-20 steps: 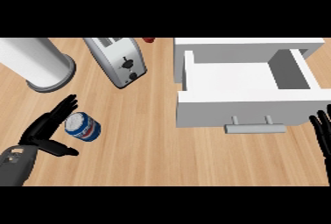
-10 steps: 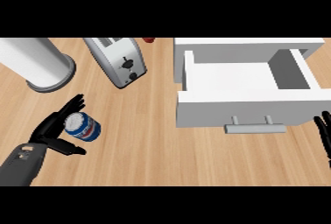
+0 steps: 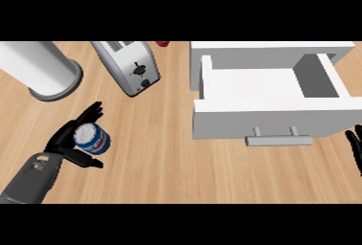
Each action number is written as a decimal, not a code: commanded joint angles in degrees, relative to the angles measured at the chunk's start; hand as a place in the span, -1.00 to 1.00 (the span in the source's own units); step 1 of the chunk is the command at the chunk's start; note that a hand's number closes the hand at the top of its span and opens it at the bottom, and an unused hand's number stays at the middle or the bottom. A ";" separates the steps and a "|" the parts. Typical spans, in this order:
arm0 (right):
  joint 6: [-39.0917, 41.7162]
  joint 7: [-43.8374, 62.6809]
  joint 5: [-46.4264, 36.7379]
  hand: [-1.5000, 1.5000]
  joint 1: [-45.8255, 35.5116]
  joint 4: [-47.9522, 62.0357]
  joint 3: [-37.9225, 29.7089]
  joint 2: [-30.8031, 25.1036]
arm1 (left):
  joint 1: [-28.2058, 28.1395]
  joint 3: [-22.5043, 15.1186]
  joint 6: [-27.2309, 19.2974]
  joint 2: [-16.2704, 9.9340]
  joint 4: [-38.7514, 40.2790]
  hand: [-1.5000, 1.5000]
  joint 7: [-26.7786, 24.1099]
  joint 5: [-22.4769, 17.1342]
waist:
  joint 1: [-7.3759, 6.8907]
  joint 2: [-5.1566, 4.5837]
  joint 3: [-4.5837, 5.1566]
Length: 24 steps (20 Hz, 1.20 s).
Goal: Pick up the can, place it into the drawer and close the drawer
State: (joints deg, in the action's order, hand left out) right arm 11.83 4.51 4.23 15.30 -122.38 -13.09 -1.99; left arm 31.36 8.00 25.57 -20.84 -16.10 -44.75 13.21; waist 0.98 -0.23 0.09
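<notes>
One step, the pick-up, is getting under way: the left hand (image 3: pixel 65 143) is cupping the can (image 3: pixel 93 139) on the bench (image 3: pixel 163 158) with fingers spread, not yet curled round it, needing closure before lifting toward the open drawer (image 3: pixel 212 81).

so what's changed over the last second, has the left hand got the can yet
The left hand has moved closer around the can, fingers behind it and thumb in front, though a closed grasp isn't evident yet. The can stands where it was on the counter. The right hand has drawn back toward the right edge of the view; the open drawer, toaster and paper towel roll are unchanged.
</notes>
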 commanded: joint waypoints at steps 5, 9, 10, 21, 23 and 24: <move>1.02 -0.41 2.81 -1.00 0.46 0.31 -2.03 -0.34 | 1.03 -1.15 6.02 0.61 1.60 -1.00 -4.21 0.69 | 0.25 -0.08 0.00; 0.29 -1.09 0.67 -1.00 -0.04 0.92 0.07 1.37 | 1.03 -1.66 4.91 1.62 0.67 1.00 -4.83 0.89 | 0.00 -0.05 -0.01; -0.34 3.06 0.12 -1.00 0.44 -3.76 0.98 0.81 | 1.62 -1.31 5.13 4.65 -0.04 1.00 -3.96 -0.33 | 0.11 -0.01 0.02; 0.96 3.10 4.81 -1.00 -0.40 -2.16 -4.51 -1.54 | -0.83 3.32 0.94 6.34 -7.12 1.00 4.10 -7.90 | -0.91 0.37 -0.10; 0.32 1.15 2.15 -1.00 0.65 -0.81 -2.88 0.13 | -0.49 8.49 -8.84 8.75 -6.77 1.00 7.24 -12.02 | -1.62 0.57 -0.15; -0.90 1.72 1.93 -1.00 -1.11 -1.17 -3.44 -0.08 | -0.77 11.12 -10.53 7.04 -6.85 1.00 8.09 -14.13 | -2.45 0.66 -0.17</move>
State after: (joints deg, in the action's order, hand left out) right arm 12.09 5.70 6.65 15.12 -123.16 -16.16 -2.24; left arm 31.39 12.86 22.71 -14.82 -22.43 -38.22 4.39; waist -0.36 0.23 -0.04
